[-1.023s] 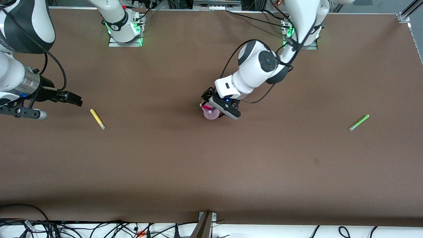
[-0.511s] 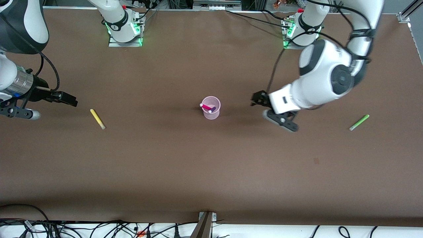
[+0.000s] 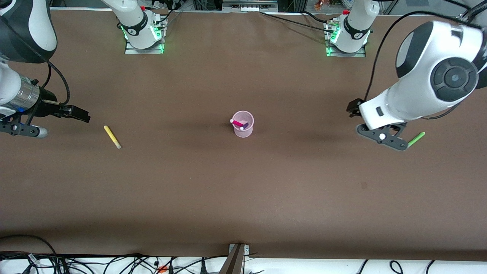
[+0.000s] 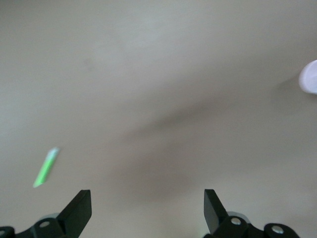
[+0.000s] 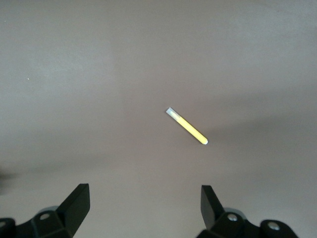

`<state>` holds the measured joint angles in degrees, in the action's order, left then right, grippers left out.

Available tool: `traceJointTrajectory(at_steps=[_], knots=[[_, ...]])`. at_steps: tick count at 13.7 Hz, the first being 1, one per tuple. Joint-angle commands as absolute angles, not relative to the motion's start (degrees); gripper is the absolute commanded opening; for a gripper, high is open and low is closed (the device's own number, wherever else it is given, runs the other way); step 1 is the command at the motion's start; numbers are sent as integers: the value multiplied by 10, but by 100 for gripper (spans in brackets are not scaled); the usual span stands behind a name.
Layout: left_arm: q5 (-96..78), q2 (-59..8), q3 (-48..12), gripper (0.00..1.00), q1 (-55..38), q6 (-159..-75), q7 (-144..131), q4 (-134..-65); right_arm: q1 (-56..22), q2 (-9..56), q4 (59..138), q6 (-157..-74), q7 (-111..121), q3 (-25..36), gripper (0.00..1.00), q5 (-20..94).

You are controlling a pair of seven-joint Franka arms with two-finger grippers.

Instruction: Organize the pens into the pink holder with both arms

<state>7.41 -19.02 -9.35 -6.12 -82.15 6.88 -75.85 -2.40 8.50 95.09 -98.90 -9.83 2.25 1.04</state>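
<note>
The pink holder (image 3: pixel 243 129) stands upright at the table's middle, with a magenta pen (image 3: pixel 237 123) and a dark purple pen (image 3: pixel 245 125) leaning inside it. A yellow pen (image 3: pixel 112 137) lies flat toward the right arm's end of the table. My right gripper (image 3: pixel 78 113) hangs open and empty beside it; the right wrist view has the yellow pen (image 5: pixel 187 127) ahead of the right gripper (image 5: pixel 145 206). A green pen (image 3: pixel 416 139) lies toward the left arm's end. My left gripper (image 3: pixel 353 107) hovers open and empty close to it. The left wrist view shows the green pen (image 4: pixel 46 167), the holder (image 4: pixel 310 77) and the left gripper (image 4: pixel 147 208).
The brown table (image 3: pixel 243 198) is bare apart from these things. Both arm bases (image 3: pixel 144 36) stand along the edge farthest from the front camera. Cables (image 3: pixel 114 262) and a bracket (image 3: pixel 236 258) lie off the nearest edge.
My left arm has swung away from the pink holder toward the left arm's end of the table, ending near the green pen. The right arm has barely shifted.
</note>
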Motion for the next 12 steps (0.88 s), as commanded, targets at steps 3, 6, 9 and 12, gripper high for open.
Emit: traceJointTrajectory(at_steps=[3,6,9,12], knots=[[67,-172,-28,100,-54,-800,63,-717,-12,71,968,-1003,-86,15,99,17],[5,-98,21,100,-54,-880,38,-814,-11,73,968,-1007,-86,15,99,17],[-2,20,23,100,-33,-970,-29,-991,-11,73,968,-1008,-86,15,99,17],[6,64,1,100,-17,-981,-27,-1047,-11,71,968,-1008,-86,16,99,17]])
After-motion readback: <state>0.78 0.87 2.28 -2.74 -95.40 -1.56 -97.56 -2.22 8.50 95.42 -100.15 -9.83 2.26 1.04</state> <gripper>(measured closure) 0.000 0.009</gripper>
